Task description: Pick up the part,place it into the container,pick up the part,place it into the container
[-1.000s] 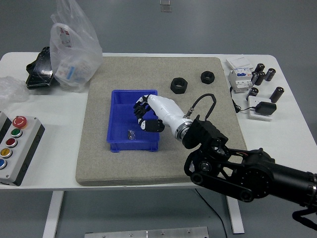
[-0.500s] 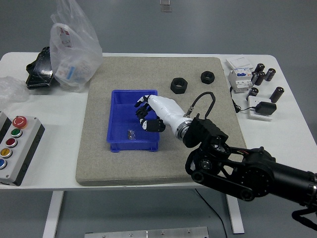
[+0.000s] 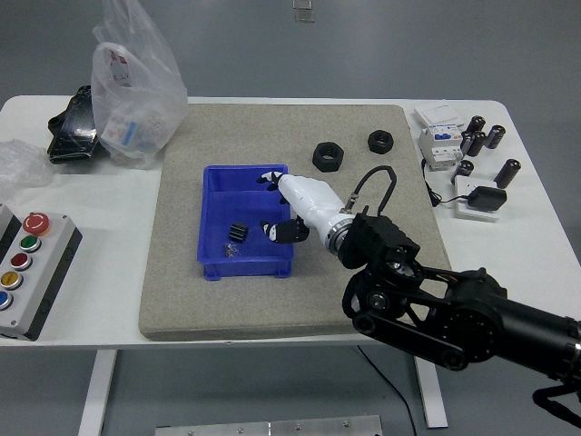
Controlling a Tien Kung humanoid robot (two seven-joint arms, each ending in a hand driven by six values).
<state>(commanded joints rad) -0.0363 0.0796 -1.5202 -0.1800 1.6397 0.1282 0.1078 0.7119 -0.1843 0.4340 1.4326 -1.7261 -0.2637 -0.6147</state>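
A blue container (image 3: 213, 202) sits on the grey mat (image 3: 182, 291). Inside it lie a small black part (image 3: 238, 231) and a tiny dark piece (image 3: 229, 248) near the front wall. My right hand (image 3: 277, 204), white with black fingers, hangs over the container's right side, its fingers spread and holding nothing. Two black hex nuts, a large one (image 3: 329, 156) and a smaller one (image 3: 380, 141), rest on the mat behind the container. My left arm is out of sight.
A clear plastic bag (image 3: 134, 82) and a black object (image 3: 73, 127) lie at the back left. A button box (image 3: 27, 268) sits at the left edge. Several black cylinders (image 3: 481, 136), a breaker (image 3: 438, 143) and a white adapter (image 3: 479, 200) stand at the right.
My right hand opened its fingers and drew back slightly to the right. The small black part dropped out of it and now lies on the container floor.
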